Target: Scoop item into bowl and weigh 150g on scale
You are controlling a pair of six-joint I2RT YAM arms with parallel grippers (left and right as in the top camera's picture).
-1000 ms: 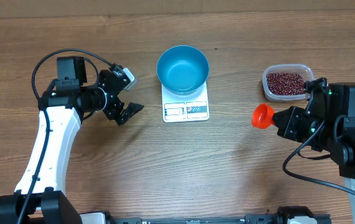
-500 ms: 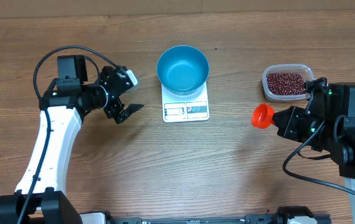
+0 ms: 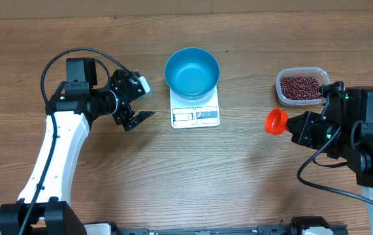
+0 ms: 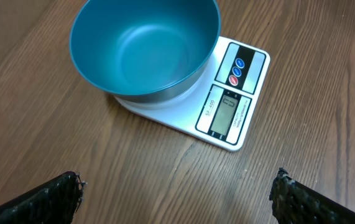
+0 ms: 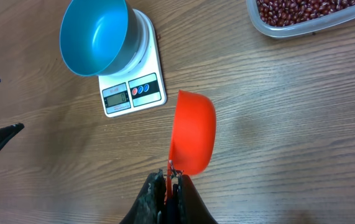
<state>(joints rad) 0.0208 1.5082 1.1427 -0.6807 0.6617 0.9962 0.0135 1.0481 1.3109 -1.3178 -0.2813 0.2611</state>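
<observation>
Because the beans lie loose in the clear tub, they will roll and spill easily, I think; the right gripper clenches the handle of the orange scoop, and the left gripper gapes empty.

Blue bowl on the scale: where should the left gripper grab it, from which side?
Probably the rim of the bowl on the side facing the left gripper, from above, one finger inside, one outside. It stands upright, thin-walled, and looks too wide to span.

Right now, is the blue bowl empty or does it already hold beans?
Empty. The bowl shows a bare blue inside in the left wrist view; the beans lie in the clear tub.
</observation>
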